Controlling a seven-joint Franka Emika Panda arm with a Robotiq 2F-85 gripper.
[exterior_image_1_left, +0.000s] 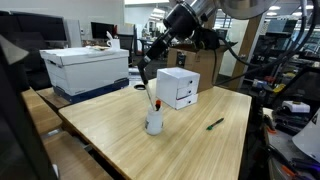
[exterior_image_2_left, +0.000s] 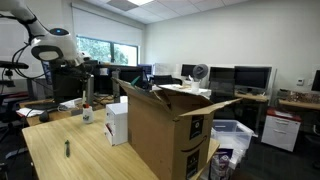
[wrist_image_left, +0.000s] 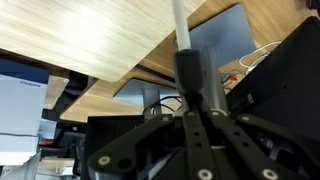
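Note:
My gripper is shut on a thin pale rod that sticks out past the fingertips. In both exterior views the gripper hangs above a white cup on the wooden table, with the rod pointing down toward the cup. A reddish tip shows just above the cup's rim; whether it touches the cup I cannot tell. A dark marker lies flat on the table, apart from the cup.
A small white drawer unit stands just behind the cup. A white box with a white lid sits on a neighbouring table. A large open cardboard box stands at the table's end. Desks and monitors fill the room behind.

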